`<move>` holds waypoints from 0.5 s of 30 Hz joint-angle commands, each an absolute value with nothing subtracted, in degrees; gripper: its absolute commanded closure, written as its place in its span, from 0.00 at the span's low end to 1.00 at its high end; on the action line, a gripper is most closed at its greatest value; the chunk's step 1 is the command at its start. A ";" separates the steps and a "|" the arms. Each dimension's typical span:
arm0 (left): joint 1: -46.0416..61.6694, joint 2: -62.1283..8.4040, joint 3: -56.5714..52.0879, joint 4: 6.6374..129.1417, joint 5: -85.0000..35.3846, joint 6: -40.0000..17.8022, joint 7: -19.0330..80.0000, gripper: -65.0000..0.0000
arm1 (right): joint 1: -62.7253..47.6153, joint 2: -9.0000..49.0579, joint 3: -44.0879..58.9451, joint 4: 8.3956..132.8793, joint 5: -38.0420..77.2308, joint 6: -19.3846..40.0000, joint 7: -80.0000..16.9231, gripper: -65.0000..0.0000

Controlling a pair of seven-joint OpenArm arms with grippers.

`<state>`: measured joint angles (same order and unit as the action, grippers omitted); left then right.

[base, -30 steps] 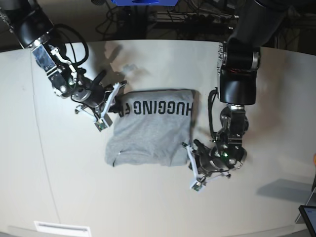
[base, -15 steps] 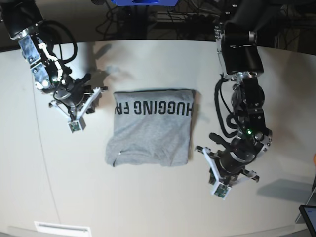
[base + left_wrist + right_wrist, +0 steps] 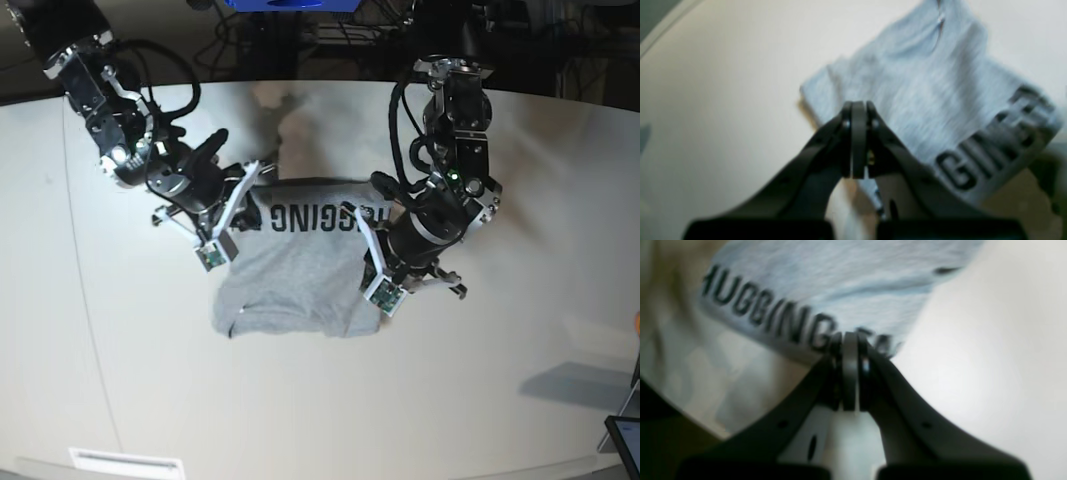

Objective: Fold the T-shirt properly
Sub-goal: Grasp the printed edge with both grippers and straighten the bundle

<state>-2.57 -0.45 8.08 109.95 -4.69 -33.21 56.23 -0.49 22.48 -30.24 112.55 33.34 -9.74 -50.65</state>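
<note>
The grey T-shirt [image 3: 300, 275] lies folded in a rough rectangle mid-table. Its black lettering runs along the far edge. My right gripper [image 3: 245, 213] is at the shirt's far-left corner. In the right wrist view that gripper [image 3: 850, 340] is shut, its tips over the end of the lettering on the T-shirt [image 3: 840, 276]. My left gripper [image 3: 377, 256] hangs over the shirt's right edge and hides part of it. In the left wrist view it [image 3: 858, 110] is shut above the T-shirt [image 3: 923, 83]. I see no cloth between either pair of jaws.
The white table [image 3: 500, 400] curves away at the back, where dark cables and a blue object [image 3: 290, 4] sit. A white label [image 3: 125, 463] lies at the front edge. A dark screen corner [image 3: 625, 440] pokes in at the bottom right.
Half a second ago both arms stood off to the sides of the shirt. Both have swung back in to its left corner and right edge. The shirt has kept its shape.
</note>
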 commanded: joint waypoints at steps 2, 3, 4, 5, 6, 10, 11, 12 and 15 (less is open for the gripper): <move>-2.24 -0.22 8.04 110.99 -5.41 -33.01 54.46 1.00 | 1.10 21.41 -30.73 113.27 33.54 -9.71 -49.19 0.98; -1.63 -0.22 7.78 110.99 -5.41 -32.92 54.46 1.00 | 1.10 21.05 -30.81 112.84 33.54 -9.71 -49.19 0.98; -1.01 -0.31 7.69 110.90 -5.41 -32.92 54.46 1.00 | 1.10 20.70 -30.81 112.31 33.54 -9.71 -49.19 0.98; -0.40 -0.31 7.69 110.90 -5.41 -32.92 54.37 1.00 | 1.10 20.62 -30.90 111.87 33.54 -9.71 -49.19 0.98; 0.13 -0.31 7.69 110.90 -5.41 -32.92 54.37 1.00 | 1.01 20.53 -30.90 111.52 33.54 -9.71 -49.19 0.98; 1.89 -0.40 7.69 109.41 -5.41 -32.92 54.29 1.00 | -0.13 19.82 -30.90 109.76 33.54 -9.71 -49.01 0.98; 1.89 -0.75 7.69 107.91 -5.41 -32.92 53.93 1.00 | -0.22 19.82 -30.90 109.05 33.54 -9.71 -48.84 0.98; 1.89 -0.92 7.96 106.24 -5.41 -32.92 53.05 1.00 | -0.57 19.82 -30.90 108.35 33.54 -9.71 -48.04 0.98; 2.07 -1.45 7.69 101.32 -5.41 -32.92 49.63 1.00 | -2.59 20.26 -30.90 106.33 33.54 -9.71 -44.88 0.98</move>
<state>2.83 -1.32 7.79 100.31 -4.82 -33.01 50.70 -3.09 20.12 -31.09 105.56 33.08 -10.11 -45.65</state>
